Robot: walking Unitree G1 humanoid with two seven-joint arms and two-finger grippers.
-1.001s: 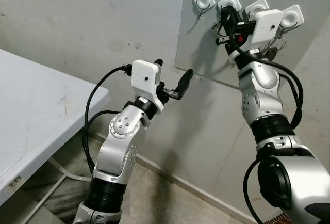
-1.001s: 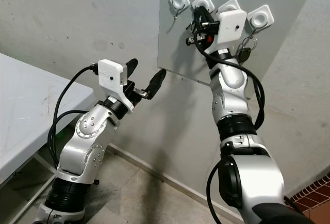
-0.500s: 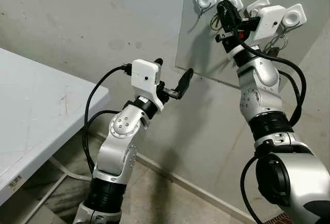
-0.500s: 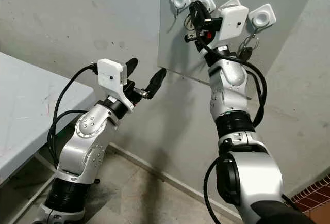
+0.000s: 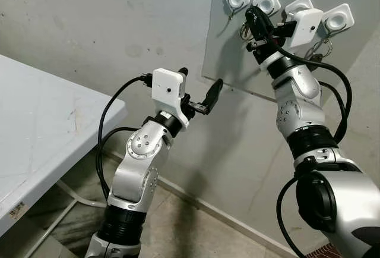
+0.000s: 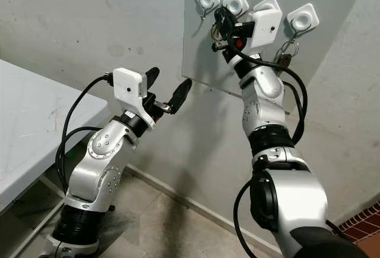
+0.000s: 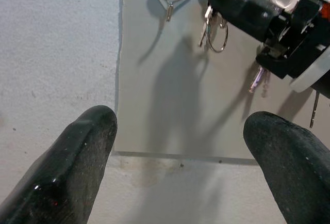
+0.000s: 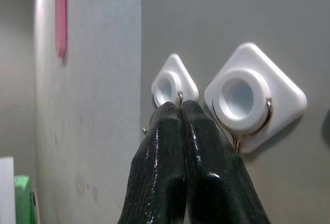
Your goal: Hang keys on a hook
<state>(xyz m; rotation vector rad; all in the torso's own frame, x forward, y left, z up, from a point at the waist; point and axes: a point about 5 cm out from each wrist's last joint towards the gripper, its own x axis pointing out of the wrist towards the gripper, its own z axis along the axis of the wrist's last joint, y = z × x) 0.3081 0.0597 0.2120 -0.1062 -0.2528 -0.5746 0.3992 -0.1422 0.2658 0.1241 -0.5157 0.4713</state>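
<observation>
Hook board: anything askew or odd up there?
Nothing stands out. The four white diamond-shaped hooks sit in an even row on the grey wall panel. A small ring of silver keys hangs straight under the second hook, beside the shut right hand. The left hand waits open below.

White rectangular table [image 5: 35, 133] at left, standing against the stained grey plaster wall [image 5: 107, 26]. Pale metal table leg [image 5: 74, 195] beneath it. Worn concrete floor [image 5: 178, 228]. Red-brown tiled patch [image 6: 359, 234] at lower right.
</observation>
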